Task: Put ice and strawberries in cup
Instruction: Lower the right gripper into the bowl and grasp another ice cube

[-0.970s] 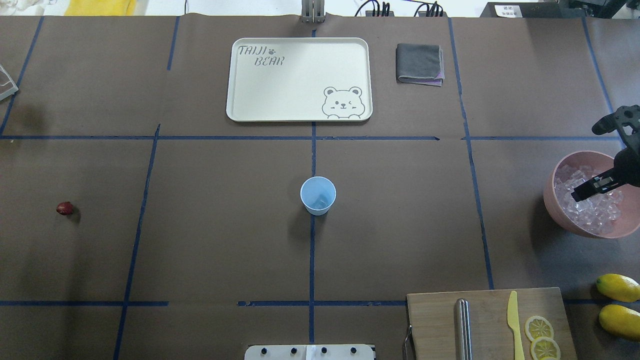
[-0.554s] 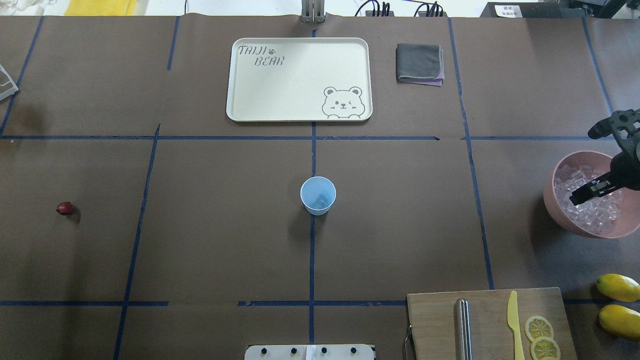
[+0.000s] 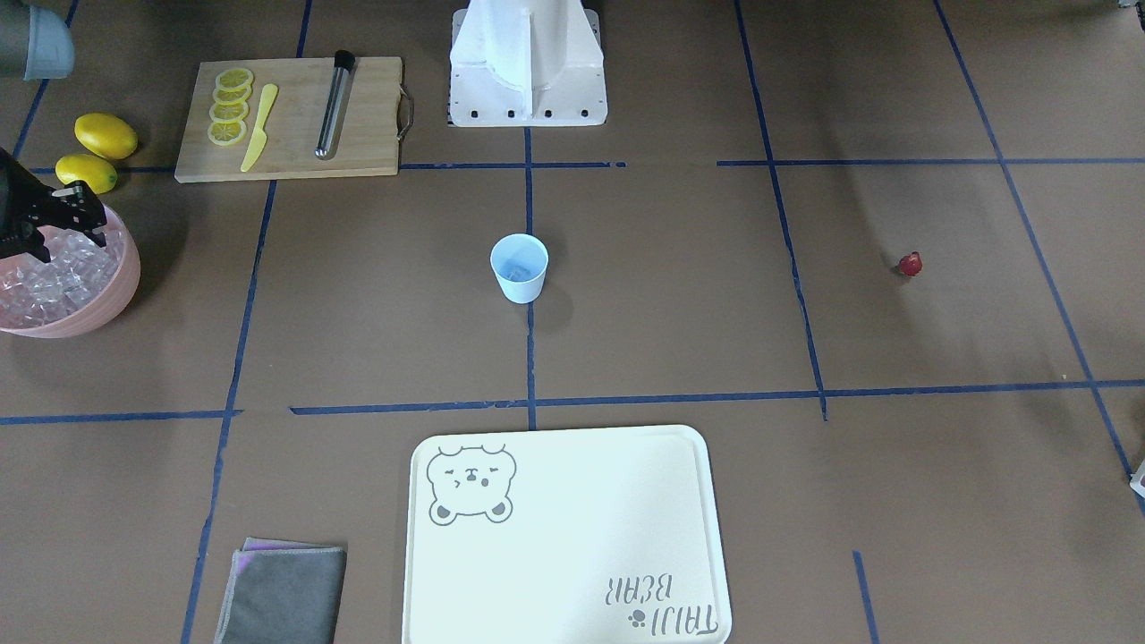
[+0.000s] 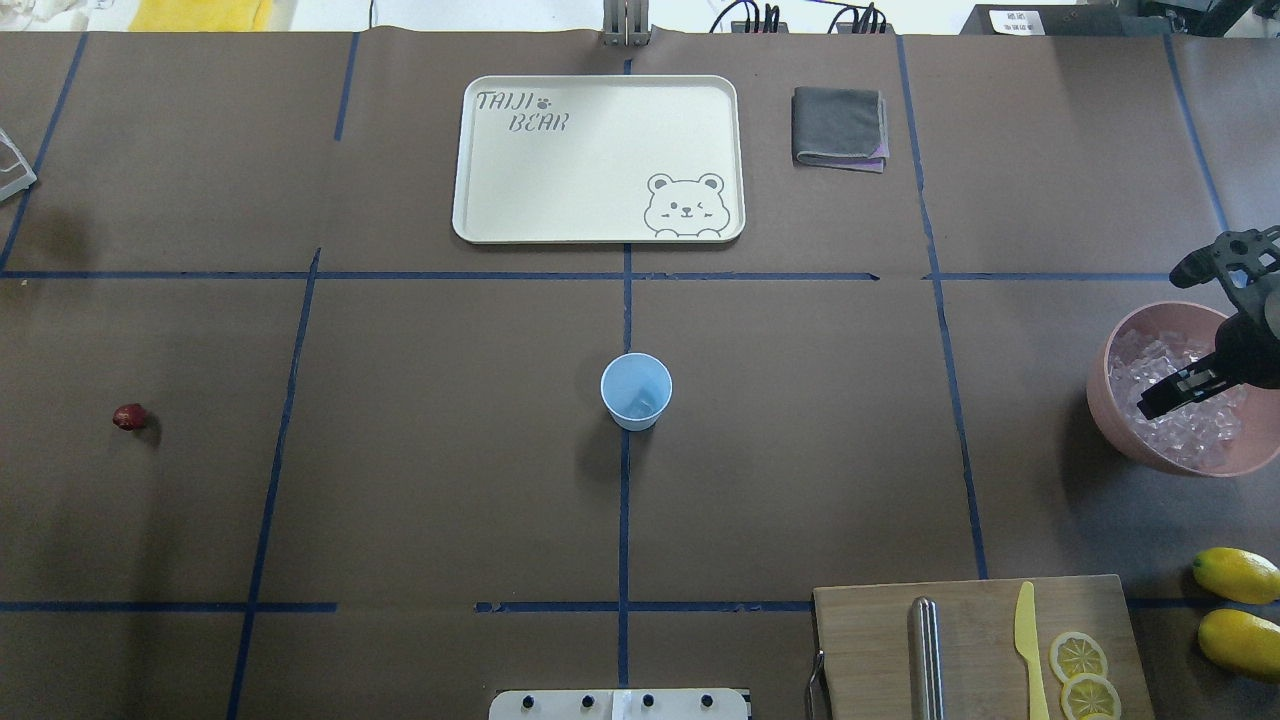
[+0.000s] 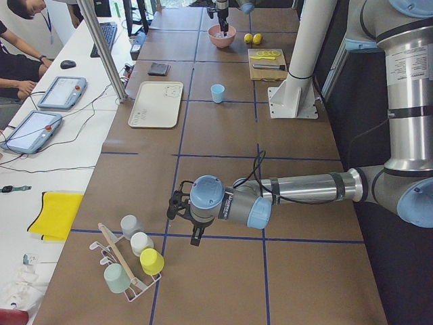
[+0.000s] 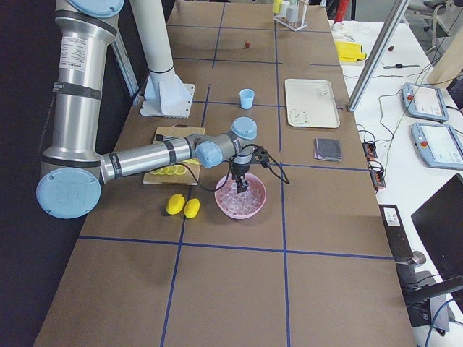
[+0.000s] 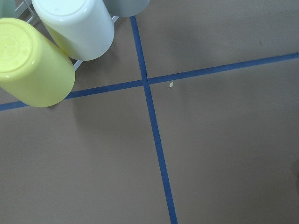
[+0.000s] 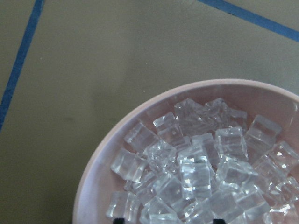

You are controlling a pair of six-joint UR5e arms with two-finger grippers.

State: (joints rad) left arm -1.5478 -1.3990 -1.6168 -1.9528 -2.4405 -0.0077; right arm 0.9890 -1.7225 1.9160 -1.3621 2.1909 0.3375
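The pale blue cup (image 4: 636,390) stands upright at the table's centre, with something pale and glassy at its bottom. The strawberry (image 4: 129,417) lies alone far to the left, also seen as a red berry (image 3: 910,264) in the front-facing view. The ice (image 8: 196,172) fills the pink bowl (image 4: 1100,395) at the right edge. My right gripper (image 4: 1150,405) hangs just over the ice; in the right wrist view its two dark fingertips stand apart with nothing between them. My left gripper (image 5: 177,208) shows only in the left side view, near a cup rack, and I cannot tell its state.
A cream tray (image 4: 600,232) and a folded grey cloth (image 4: 840,128) lie at the back. A cutting board (image 4: 980,600) with a yellow knife, a metal rod and lemon slices sits front right, beside two lemons (image 4: 1237,575). The cup rack (image 5: 132,264) stands by the left arm.
The right gripper has drifted slightly toward the near side of the bowl, staying over the ice. The cup and the strawberry have not moved.
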